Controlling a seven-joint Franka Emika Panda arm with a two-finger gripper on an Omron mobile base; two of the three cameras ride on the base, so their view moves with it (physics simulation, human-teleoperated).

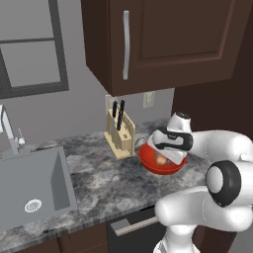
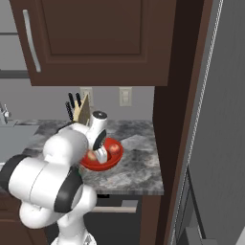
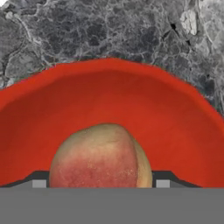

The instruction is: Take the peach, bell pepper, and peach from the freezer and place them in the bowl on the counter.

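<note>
We note marbled counter (image 1: 104,183) under dark wall cabinet (image 1: 163,44); red bowl (image 3: 109,100) near counter's right end. Gripper (image 3: 100,183) pinching peach (image 3: 100,157) inside bowl.

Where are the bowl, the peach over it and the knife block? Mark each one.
bowl (image 1: 150,163): left base view, on its red outer wall at the left.
peach (image 3: 99,158): hand view, on the middle of its pinkish skin.
knife block (image 1: 120,137): left base view, on its pale wooden side.
</note>
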